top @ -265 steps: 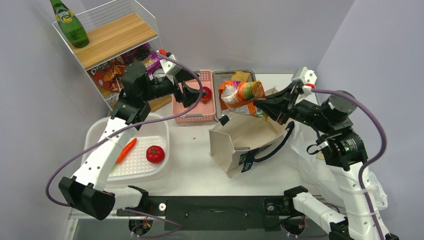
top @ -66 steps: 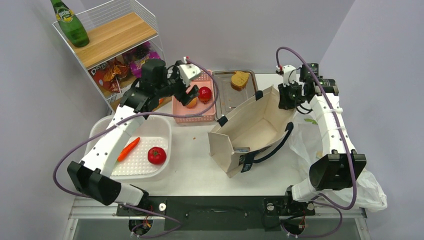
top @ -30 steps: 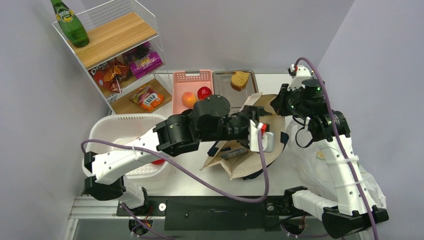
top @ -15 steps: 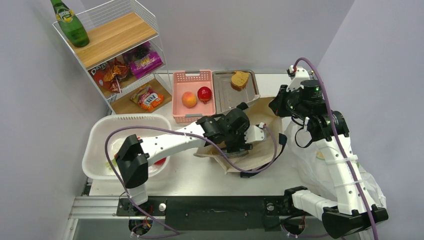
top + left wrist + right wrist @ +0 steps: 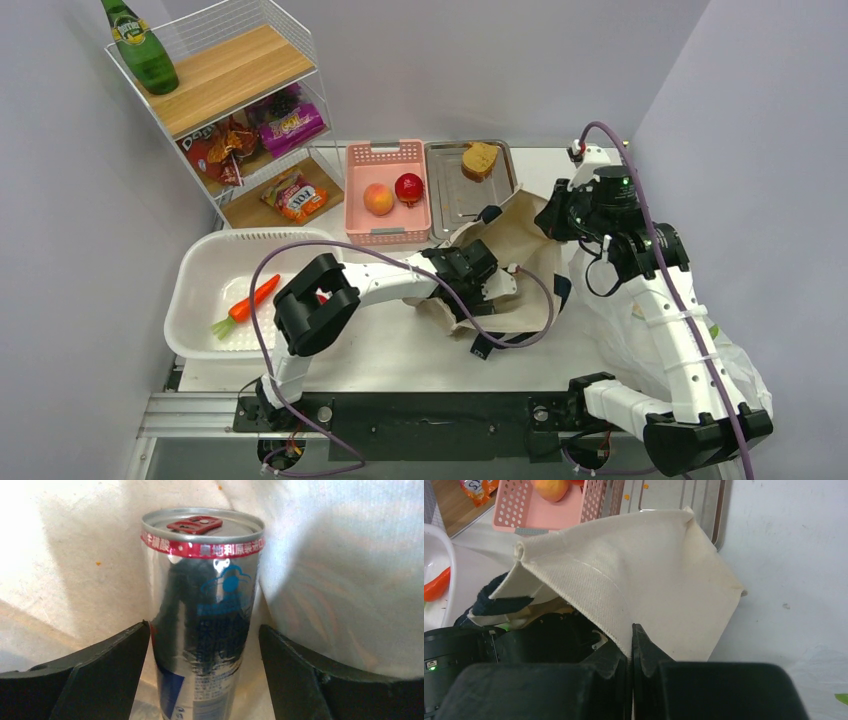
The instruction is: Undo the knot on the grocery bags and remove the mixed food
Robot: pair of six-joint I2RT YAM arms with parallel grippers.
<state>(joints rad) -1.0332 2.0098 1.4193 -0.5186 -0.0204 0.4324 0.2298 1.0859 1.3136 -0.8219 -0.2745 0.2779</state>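
The cream canvas tote (image 5: 528,248) lies slumped at mid-table, its navy handle (image 5: 500,338) trailing toward me. My left gripper (image 5: 202,627) is inside it, open, one finger on each side of a tall silver drink can (image 5: 202,580); a gap shows at the right finger (image 5: 300,675). From above, the tote hides that gripper's fingers and the can. My right gripper (image 5: 630,630) is shut on the tote's rim (image 5: 614,595), holding it up. The thin plastic bag (image 5: 700,345) lies crumpled at the right.
A pink basket (image 5: 384,232) holds a peach (image 5: 378,199) and a red fruit (image 5: 408,187). A carrot (image 5: 245,305) lies in the white tub (image 5: 250,237). Crisp packets (image 5: 295,195) and a green bottle (image 5: 140,45) sit on the wire shelf. Bread (image 5: 480,158) lies on a metal tray (image 5: 445,205).
My left arm has dropped deeper into the tote and its jaws are about as wide open as before. The tote has sagged flatter. My right gripper has kept its hold on the rim.
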